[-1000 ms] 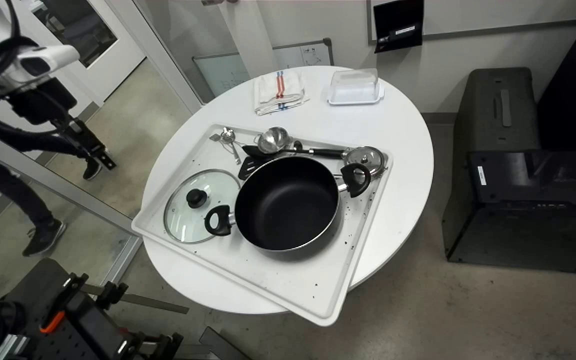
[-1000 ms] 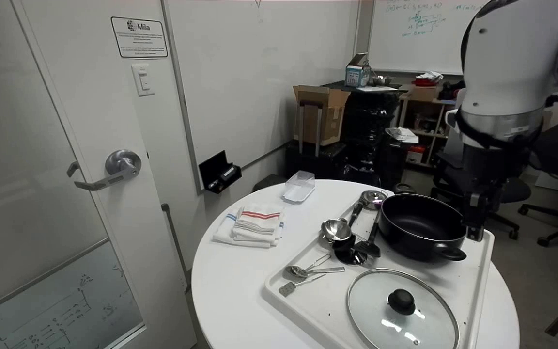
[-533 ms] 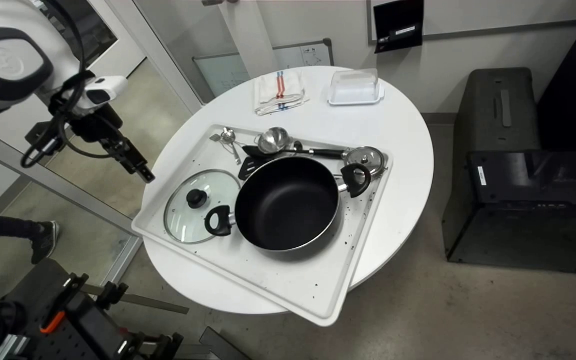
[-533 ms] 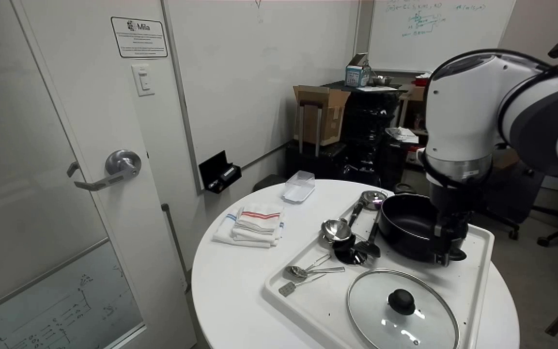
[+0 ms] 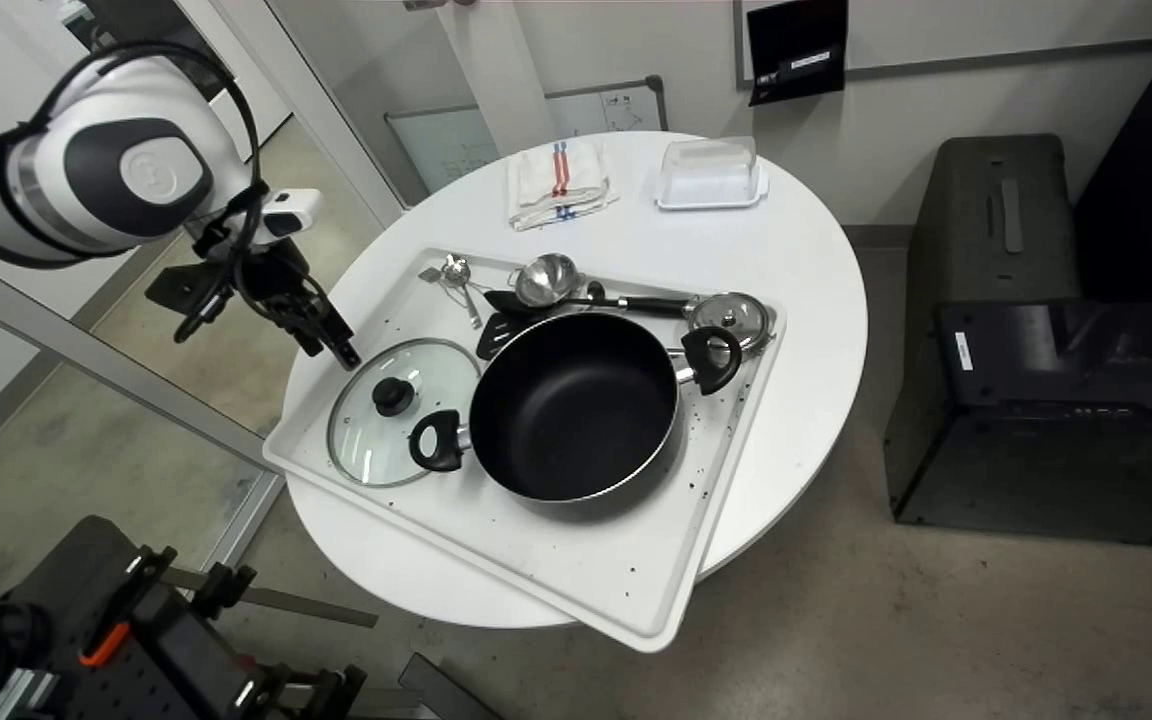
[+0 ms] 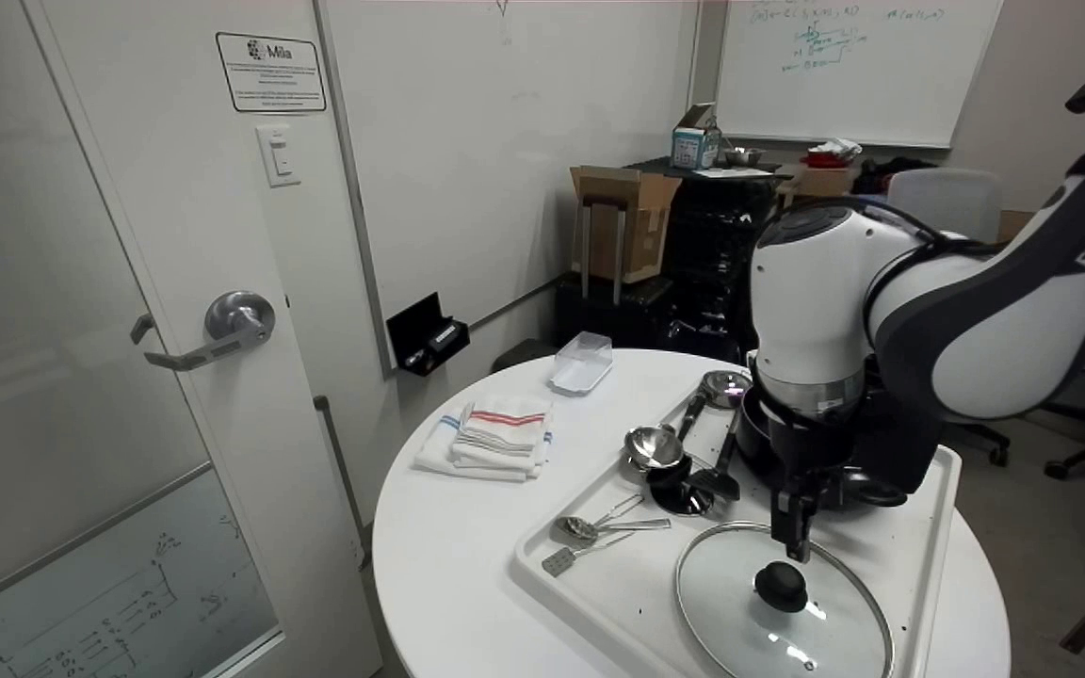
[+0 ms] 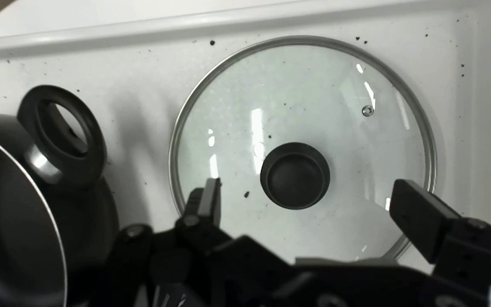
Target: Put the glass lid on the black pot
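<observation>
In an exterior view I see the round lid (image 5: 396, 433), knob (image 5: 393, 396) up on the tray (image 5: 556, 552), left of the pot (image 5: 576, 410). In an exterior view, the arm (image 6: 806, 311) angles down from the right. In the wrist view, the claw (image 7: 307, 182) gapes wide.

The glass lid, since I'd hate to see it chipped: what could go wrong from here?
The open gripper could slip on the rounded knob once it closes. The nearer handle of the black pot juts toward the glass lid, so a low carry might knock glass against it.
</observation>
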`<state>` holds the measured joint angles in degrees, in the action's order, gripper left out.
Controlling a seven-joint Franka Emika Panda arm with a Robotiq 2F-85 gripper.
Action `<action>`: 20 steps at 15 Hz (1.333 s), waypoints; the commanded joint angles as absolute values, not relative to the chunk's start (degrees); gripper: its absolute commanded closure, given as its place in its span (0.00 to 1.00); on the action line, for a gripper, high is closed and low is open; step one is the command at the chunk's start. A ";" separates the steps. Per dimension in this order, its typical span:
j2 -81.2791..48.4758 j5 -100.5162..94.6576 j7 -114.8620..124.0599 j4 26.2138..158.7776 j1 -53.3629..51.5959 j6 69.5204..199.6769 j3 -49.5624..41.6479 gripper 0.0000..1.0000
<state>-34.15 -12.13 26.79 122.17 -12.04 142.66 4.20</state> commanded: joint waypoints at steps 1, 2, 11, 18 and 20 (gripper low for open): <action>-40.97 -9.62 22.74 114.81 -13.43 142.80 2.77 0.00; -42.34 -9.18 22.03 113.36 -13.47 142.43 2.75 0.00; -52.90 -7.95 18.86 104.38 -14.56 141.89 1.93 0.00; -52.20 -7.77 18.44 107.19 -14.51 141.81 1.05 0.00; -51.88 -7.68 18.46 107.91 -14.40 141.91 0.92 0.00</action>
